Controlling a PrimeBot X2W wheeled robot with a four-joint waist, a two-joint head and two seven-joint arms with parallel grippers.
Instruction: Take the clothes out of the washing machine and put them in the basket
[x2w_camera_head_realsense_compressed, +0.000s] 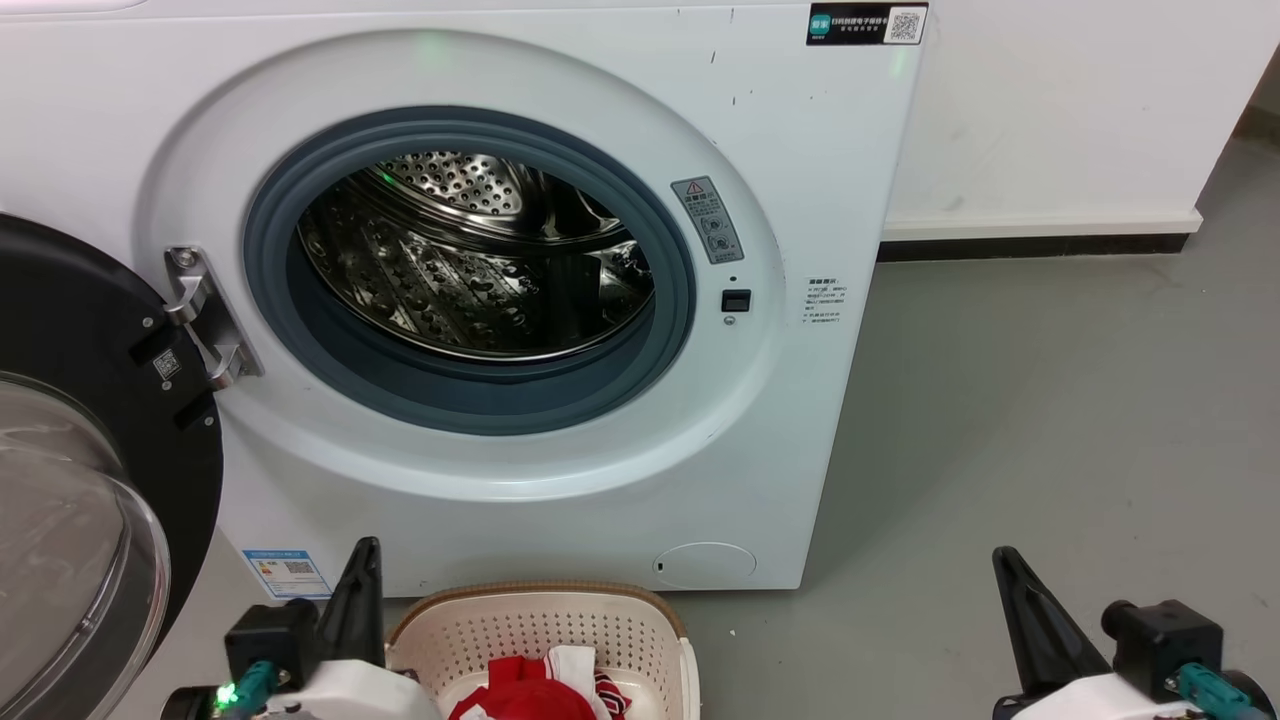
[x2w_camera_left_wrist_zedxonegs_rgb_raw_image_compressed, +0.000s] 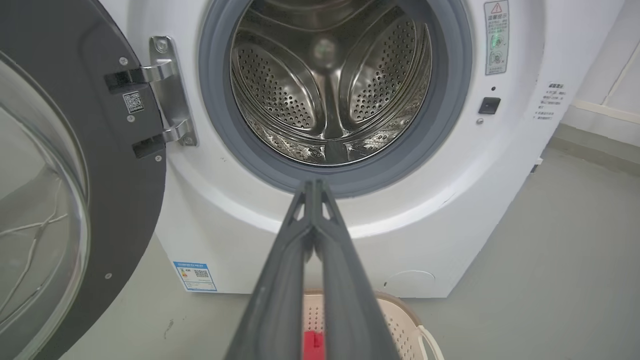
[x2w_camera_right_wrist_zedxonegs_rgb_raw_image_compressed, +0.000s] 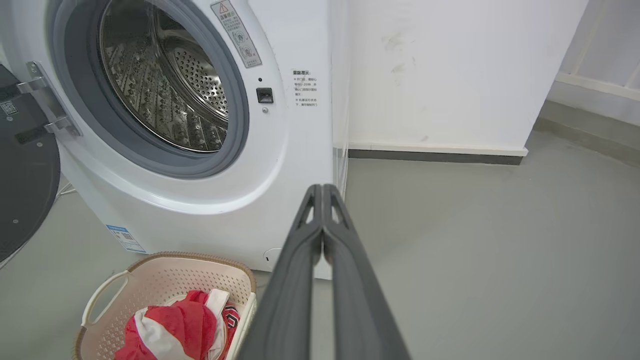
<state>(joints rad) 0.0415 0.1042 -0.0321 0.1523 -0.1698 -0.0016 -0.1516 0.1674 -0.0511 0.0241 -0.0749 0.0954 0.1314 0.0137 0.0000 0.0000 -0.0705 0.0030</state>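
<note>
Left end effector (x2w_camera_left_wrist_zedxonegs_rgb_raw_image_compressed: 314, 183) and right end effector (x2w_camera_right_wrist_zedxonegs_rgb_raw_image_compressed: 322, 186) are each seen with fingers pressed together and nothing clamped between them, the left pointed toward the lower rim of the porthole of the washing machine (x2w_camera_head_realsense_compressed: 800, 150), the right held over the grey floor (x2w_camera_head_realsense_compressed: 1050, 420) to the machine's right. The clothes (x2w_camera_right_wrist_zedxonegs_rgb_raw_image_compressed: 175, 325) are found bunched inside the basket (x2w_camera_right_wrist_zedxonegs_rgb_raw_image_compressed: 165, 270), which is set on the floor just in front of the machine. The door (x2w_camera_head_realsense_compressed: 80, 400) is swung wide to the left, and the perforated drum (x2w_camera_head_realsense_compressed: 470, 270) is exposed.
</note>
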